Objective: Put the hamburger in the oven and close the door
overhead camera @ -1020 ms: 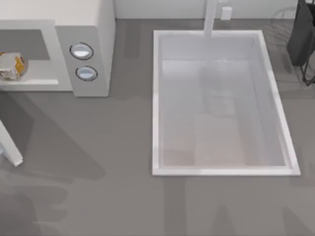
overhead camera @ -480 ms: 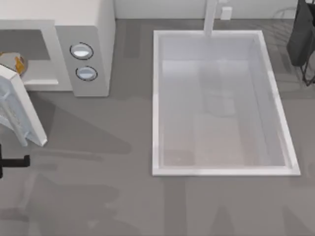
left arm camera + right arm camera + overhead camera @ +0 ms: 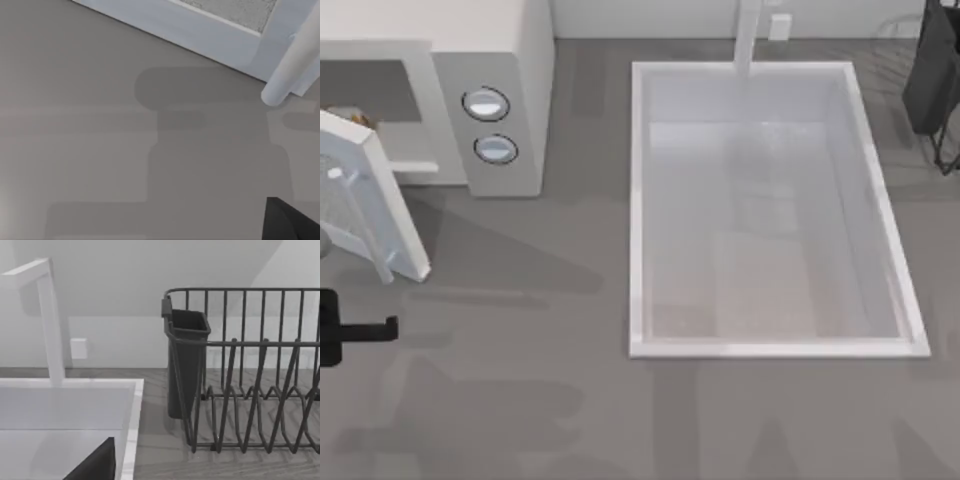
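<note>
Door [image 3: 370, 195] stands half-swung at frame left, partly covering the oven [image 3: 490, 60] cavity; left gripper [image 3: 355, 330] below it, claw state indeterminate.

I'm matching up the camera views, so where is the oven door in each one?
Top view: door at left edge, ajar before the oven, left gripper in front.
Left wrist view: door's white frame and window, beyond the table.
Right wrist view: faces sink, dish rack.
Shared landmark: sink, top and right wrist.
</note>
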